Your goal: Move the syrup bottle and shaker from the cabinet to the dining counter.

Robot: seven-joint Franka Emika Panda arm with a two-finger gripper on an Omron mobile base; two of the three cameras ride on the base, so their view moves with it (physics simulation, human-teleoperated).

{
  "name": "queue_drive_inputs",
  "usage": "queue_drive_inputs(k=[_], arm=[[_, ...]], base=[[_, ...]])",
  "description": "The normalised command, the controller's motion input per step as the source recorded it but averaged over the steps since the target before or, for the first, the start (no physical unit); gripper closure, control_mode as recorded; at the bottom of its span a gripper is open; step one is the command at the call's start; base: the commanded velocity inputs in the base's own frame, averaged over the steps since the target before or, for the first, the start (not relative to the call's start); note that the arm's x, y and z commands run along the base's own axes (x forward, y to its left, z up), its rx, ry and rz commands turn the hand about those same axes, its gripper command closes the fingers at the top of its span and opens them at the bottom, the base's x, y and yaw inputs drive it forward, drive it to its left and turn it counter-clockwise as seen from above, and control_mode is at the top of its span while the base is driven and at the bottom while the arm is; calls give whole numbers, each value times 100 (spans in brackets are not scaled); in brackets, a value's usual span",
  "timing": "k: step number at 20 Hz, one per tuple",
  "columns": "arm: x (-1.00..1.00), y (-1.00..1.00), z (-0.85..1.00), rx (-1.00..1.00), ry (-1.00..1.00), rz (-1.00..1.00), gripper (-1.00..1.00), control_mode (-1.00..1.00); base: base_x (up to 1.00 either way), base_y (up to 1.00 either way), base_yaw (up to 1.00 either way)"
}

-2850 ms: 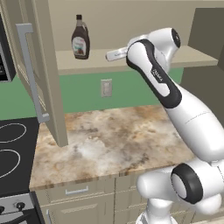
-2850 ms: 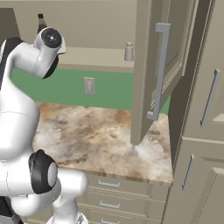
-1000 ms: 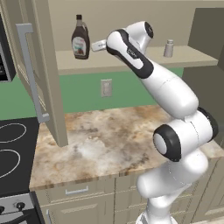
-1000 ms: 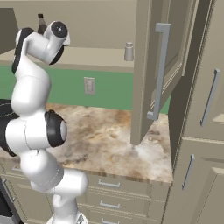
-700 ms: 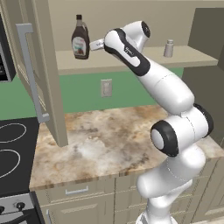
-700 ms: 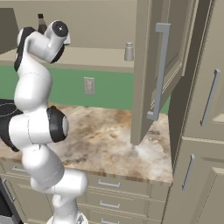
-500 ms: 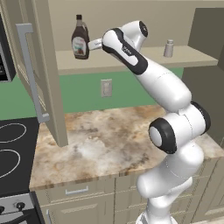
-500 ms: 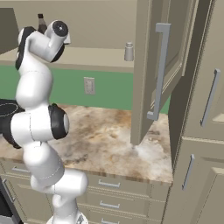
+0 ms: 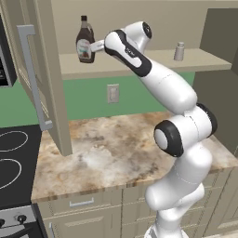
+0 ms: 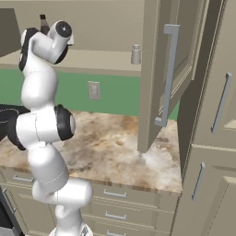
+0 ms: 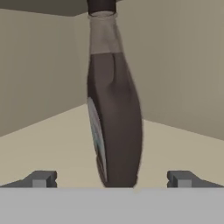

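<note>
The syrup bottle [image 11: 114, 109] stands near the cabinet [image 9: 42, 69] shelf's left end, centred between the end effector's [image 11: 111, 178] wide-open fingertips. Advance straight, then close around its lower body.

A: Right base: bottle [image 10: 43, 23] mostly behind the arm, just cap and neck showing. Fingers hidden there too.

B: Hand cam: bottle cap cut off at the top edge, base lost behind the bottom band. Label [image 11: 97, 144] edge-on, unreadable.

A: Left base: can't tell if the fingers [image 9: 96, 46] touch the bottle. Shaker [image 9: 179, 51] too small for detail. Stove [image 9: 11, 158] cut off at the left edge.
</note>
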Motion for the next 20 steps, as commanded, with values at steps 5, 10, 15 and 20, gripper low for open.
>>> queue_drive_inputs(k=[5, 10, 15, 20], arm=[[23, 0, 0, 0, 0, 0, -100, -100], [18, 8, 0, 0, 0, 0, -100, -100], [14, 15, 0, 0, 0, 0, -100, -100], [18, 13, 0, 0, 0, 0, -100, -100]], base=[[0, 0, 0], [0, 0, 0], [0, 0, 0], [0, 0, 0]])
